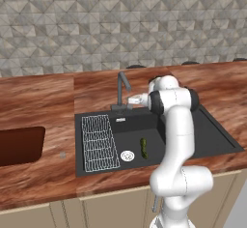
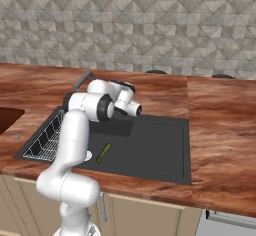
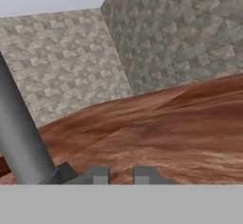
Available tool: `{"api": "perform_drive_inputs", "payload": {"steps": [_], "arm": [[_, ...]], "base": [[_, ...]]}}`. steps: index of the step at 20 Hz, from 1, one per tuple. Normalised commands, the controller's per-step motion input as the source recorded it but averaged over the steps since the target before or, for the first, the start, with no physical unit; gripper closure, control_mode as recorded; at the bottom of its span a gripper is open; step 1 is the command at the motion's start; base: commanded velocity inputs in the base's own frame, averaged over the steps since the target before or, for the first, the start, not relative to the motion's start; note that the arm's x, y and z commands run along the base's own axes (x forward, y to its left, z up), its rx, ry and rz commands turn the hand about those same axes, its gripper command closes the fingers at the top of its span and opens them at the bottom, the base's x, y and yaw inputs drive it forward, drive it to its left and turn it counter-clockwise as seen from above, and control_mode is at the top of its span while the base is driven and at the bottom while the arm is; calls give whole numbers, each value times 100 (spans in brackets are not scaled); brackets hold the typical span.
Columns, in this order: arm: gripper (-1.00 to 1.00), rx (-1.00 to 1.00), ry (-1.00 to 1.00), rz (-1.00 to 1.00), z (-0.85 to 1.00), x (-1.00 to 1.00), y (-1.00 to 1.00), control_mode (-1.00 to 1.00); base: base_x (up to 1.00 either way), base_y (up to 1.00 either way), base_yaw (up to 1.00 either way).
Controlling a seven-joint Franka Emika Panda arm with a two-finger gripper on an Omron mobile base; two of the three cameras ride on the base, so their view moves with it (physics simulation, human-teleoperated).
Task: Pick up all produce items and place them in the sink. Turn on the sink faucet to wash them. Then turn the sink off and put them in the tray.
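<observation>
A dark-green cucumber (image 1: pixel 143 148) is lying on the floor of the black sink (image 1: pixel 193 140), just at three o'clock of the round drain (image 1: pixel 127 155). The gripper (image 3: pixel 120 175) is hovering beside the faucet (image 1: pixel 122 90) stem, fingers slightly parted and holding nothing. The tray (image 1: pixel 19 145) is sitting at nine o'clock on the bench (image 1: pixel 38 101).

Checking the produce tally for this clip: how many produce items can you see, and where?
1. A small dark-green cucumber lies on the floor of the sink, just right of the round drain. The arm covers part of the basin, so another could be hidden.
</observation>
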Motion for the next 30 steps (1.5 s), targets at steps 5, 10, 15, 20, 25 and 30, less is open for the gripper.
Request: {"api": "perform_drive_inputs", "payload": {"steps": [5,10,15,20,25,30], "arm": [[100,-4,-2,11,25,35,51,-100],[-100,-5,-1,6,8,10,27,-100],[-100,-1,0,3,1,10,0,-100],[-100,0,0,2,0,5,-11,-100],[-100,0,0,2,0,9,-23,-100],[-100,0,0,2,0,11,-29,-100]], "base": [[0,0,0],[0,0,0],[0,0,0],[0,0,0],[0,0,0],[0,0,0]]}}
